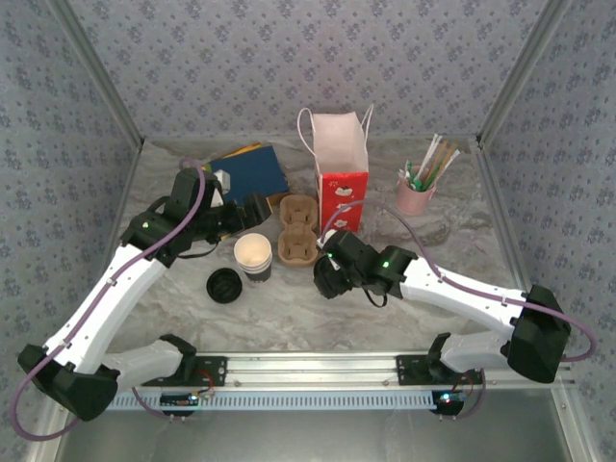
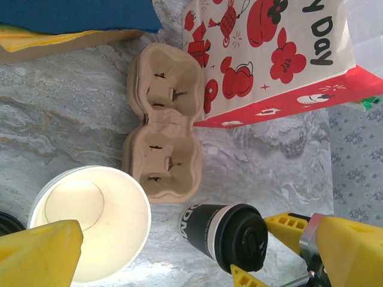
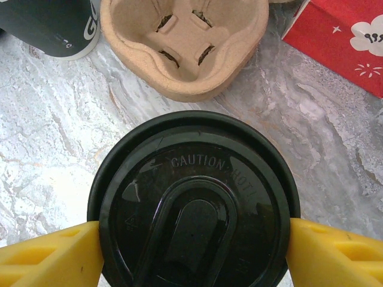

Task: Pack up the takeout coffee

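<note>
While looking down from rt wrist cam, finds right pincer (image 3: 192, 232) set fairly wide yet closed on sth: yellow fingers (image 3: 42, 257) pressed to both sides of round black plastic lid on the takeout coffee (image 2: 222, 234), a small dark-walled paper cup w/ pale band under lid. Prob. gripped at lid level to keep cup upright and lid seated; contact lower down hidden, so firmness only a guess. Sits on grey marbled counter (image 1: 452, 250), just beside near pocket of brown moulded-pulp two-cup carrier (image 1: 297, 229). Seems placed for a short lift into that pocket, or onward to bag.

Has left pincer (image 1: 255, 209) spread fully, holding nothing, hovering just beyond lidless paper cup w/ cream inside (image 1: 253, 255). Likely waiting, maybe to steady carrier or bag.

Farther out:
- Right of carrier, tall red-and-white paper gift bag (image 1: 342, 164), upright, mouth open, string handles above rim.
- Near left edge, loose black plastic lid (image 1: 223, 286), beside lidless cup.
- At back left, flat blue book-like item (image 1: 250, 171).
- At back right, pink cup of straws and stirrers (image 1: 416, 197), well apart.

In the way, by judgement:
- Bag standing behind coffee, so a high lift needed over bag rim and handles.
- Lidless cup and left arm crowding carrier's left side.
- Nothing blocking near pocket itself.
</note>
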Controlling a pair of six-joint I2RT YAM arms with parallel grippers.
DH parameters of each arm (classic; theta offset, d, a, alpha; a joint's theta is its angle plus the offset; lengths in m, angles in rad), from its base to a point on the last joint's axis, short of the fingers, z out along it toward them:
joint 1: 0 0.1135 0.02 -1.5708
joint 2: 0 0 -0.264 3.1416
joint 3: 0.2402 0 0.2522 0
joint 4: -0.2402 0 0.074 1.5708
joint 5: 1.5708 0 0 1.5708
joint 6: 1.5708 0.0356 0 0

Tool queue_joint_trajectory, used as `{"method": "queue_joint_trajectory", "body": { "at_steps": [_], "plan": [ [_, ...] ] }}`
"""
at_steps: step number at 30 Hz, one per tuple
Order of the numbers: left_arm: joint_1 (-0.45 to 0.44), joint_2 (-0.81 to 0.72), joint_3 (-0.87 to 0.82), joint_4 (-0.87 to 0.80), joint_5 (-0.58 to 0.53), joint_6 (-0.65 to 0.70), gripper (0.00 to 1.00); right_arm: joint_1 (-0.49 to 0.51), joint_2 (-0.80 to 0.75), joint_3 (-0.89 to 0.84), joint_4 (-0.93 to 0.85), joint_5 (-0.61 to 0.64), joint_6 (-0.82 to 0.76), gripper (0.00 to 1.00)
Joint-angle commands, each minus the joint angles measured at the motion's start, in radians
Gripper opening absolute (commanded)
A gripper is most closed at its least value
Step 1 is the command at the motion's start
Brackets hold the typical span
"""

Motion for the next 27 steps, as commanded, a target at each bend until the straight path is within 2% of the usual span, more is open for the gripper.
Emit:
{"method": "queue_joint_trajectory", "body": {
  "at_steps": [1,13,27],
  "plan": [
    [-0.004,0.004,0.028,0.004,0.012,0.017,1.0,-0.003,0.008,-0.012,-0.023,-0.008,0.009,0.78],
    [-0.003,0.002,0.024,0.003,0.011,0.02,1.0,-0.003,0.015,0.055,-0.049,0.021,-0.014,0.77],
    [-0.002,0.004,0.021,-0.001,0.008,0.02,1.0,-0.005,0.058,0.058,-0.04,-0.008,-0.017,0.77]
  ]
}}
